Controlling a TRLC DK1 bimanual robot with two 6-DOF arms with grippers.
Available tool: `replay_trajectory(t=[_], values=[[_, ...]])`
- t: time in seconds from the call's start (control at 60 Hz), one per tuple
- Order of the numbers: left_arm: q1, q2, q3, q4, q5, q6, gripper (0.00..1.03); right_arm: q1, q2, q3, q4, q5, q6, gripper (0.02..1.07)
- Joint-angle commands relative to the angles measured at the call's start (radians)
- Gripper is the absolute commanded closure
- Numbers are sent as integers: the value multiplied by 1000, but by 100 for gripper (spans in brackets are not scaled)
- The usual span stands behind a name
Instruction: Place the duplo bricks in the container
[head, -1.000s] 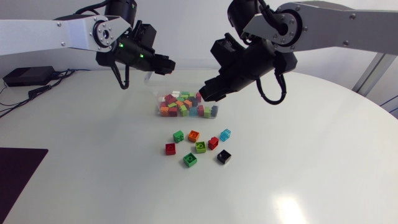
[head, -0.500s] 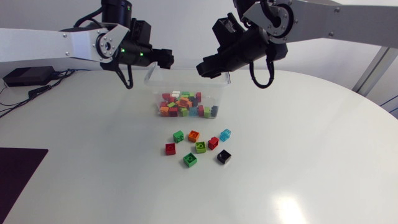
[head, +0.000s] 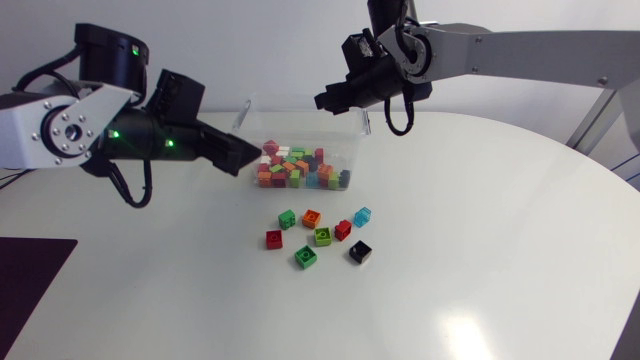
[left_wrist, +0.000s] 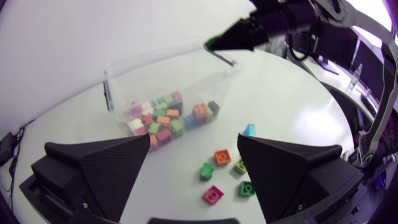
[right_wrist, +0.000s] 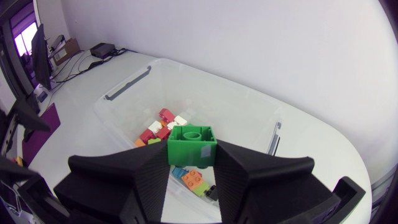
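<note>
Right wrist view: right hand (right_wrist: 192, 163) clamps a green brick (right_wrist: 191, 143) above the container (right_wrist: 249, 107); left hand (left_wrist: 194, 143) wide.

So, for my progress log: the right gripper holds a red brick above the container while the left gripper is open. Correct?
Not quite: the brick is green, not red, as the right wrist view shows. The right gripper does hold it above the container, and the left gripper is open.

Wide open, the matte black left gripper (left_wrist: 194, 140) frames loose coloured duplo bricks (left_wrist: 222, 157) on the white table (left_wrist: 292, 106). Ahead, a clear plastic container (left_wrist: 118, 87) holds more; over its far rim the black right gripper (left_wrist: 220, 40) pinches a green brick (left_wrist: 211, 43).
</note>
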Motion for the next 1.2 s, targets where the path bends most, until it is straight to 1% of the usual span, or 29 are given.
replay_trajectory(t=[0.0, 0.05, 0.067, 0.1, 0.117, 0.133, 0.15, 0.183, 0.217, 0.283, 0.3, 0.333, 0.417, 0.5, 0.6, 0.617, 0.733, 0.867, 0.95, 1.0, 1.183], values=[[-38, -25, -63, -43, 18, 102, 6, -9, 54, 39, 31, 23, 23, 79], [-53, -22, -77, -58, 18, 133, 6, -9, 71, 55, 40, 37, 23, 79], [-62, -19, -90, -61, 18, 158, 6, -9, 91, 75, 39, 43, 23, 72], [-68, -18, -97, -61, 18, 167, 7, -9, 106, 90, 37, 51, 23, 60], [-81, -9, -101, -69, 18, 182, 7, -9, 120, 108, 30, 54, 21, 49], [-82, 2, -100, -81, 18, 201, 7, -9, 135, 128, 17, 58, 23, 34], [-84, 13, -97, -97, 20, 222, 7, -9, 143, 139, 11, 66, 23, 24], [-91, 25, -95, -117, 23, 256, 7, -7, 149, 147, 8, 72, 21, 14], [-96, 37, -95, -123, 23, 276, 7, -6, 149, 150, 8, 74, 21, 7], [-113, 80, -89, -167, 25, 363, 7, -3, 137, 142, 3, 72, 18, 7], [-114, 85, -89, -167, 25, 368, 7, -3, 134, 139, 2, 72, 18, 7], [-125, 103, -86, -180, 25, 415, 7, -1, 111, 119, 3, 72, 16, 7], [-131, 154, -54, -226, 25, 486, 7, -3, 59, 65, 8, 72, 15, 7], [-136, 212, -14, -268, 21, 560, 7, -3, -26, -22, 11, 65, 12, 7], [-137, 269, 22, -290, 12, 613, 7, -3, -133, -137, 11, 40, -3, 7], [-134, 295, 35, -298, 9, 639, 7, 0, -161, -166, 11, 37, -8, 7], [-111, 370, 95, -316, 0, 715, 7, 4, -306, -329, 13, 19, -40, 7], [-79, 461, 166, -333, -2, 768, 9, 7, -452, -499, 13, 9, -66, 7], [-79, 495, 180, -333, -5, 791, 10, 10, -514, -585, 13, 3, -73, 7], [-81, 516, 196, -333, -12, 797, 12, 14, -549, -646, 13, 0, -79, 7], [-102, 561, 230, -342, -25, 800, 13, 42, -573, -772, -6, 0, -92, 7]])
